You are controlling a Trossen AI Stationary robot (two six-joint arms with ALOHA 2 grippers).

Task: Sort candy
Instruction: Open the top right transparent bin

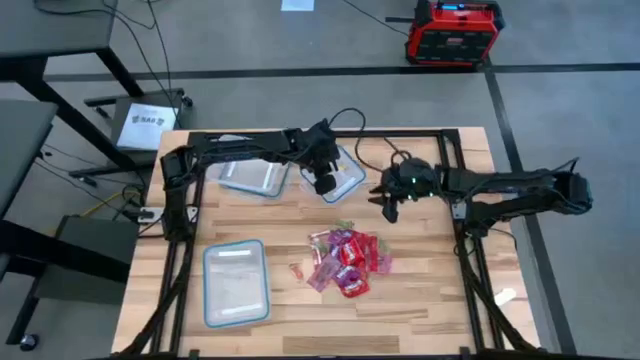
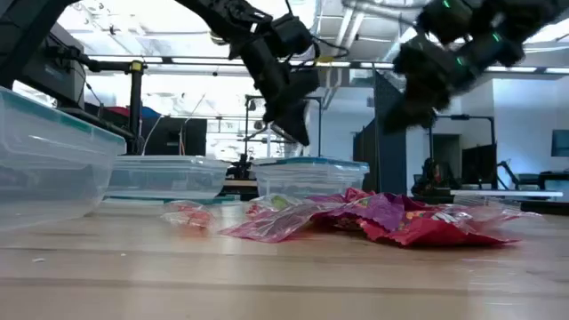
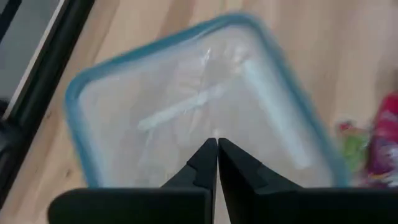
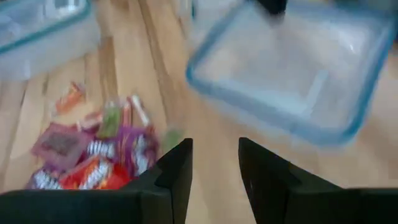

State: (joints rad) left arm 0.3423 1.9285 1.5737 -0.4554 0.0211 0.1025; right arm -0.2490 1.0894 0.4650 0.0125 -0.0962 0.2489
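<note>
Below and toward the table's front edge from the right gripper lies the candy, a loose heap of shiny red and pink packets with a few strays just beside it, spread wider across the table than deep. The right wrist view shows the heap ahead of and to one side of that gripper's own fingers, not between them, so the gripper would need to shift sideways as well as descend before the jaws could straddle a packet. Those jaws stand apart with a clear gap and nothing in it; they touch nothing and hang well above the wood, as the low view confirms.

The left gripper sits farther back, over one clear container at the rear of the table. Its jaws are pressed together, tip to tip, with nothing seen between them, and the left wrist view looks down past them into that container's bare floor. From these jaws the heap lies forward and to the right, with only its edge showing at the margin of that view.

Judged from this layout, both arms are at a similar distance from the heap, but the right one is better readied for the next pick, since its jaws are already spread. The packets overlap one another, so singling out one looks like the tricky part. A second rear container lies just beside the left gripper, under its arm, and a front-left one lies well apart from both grippers.
</note>
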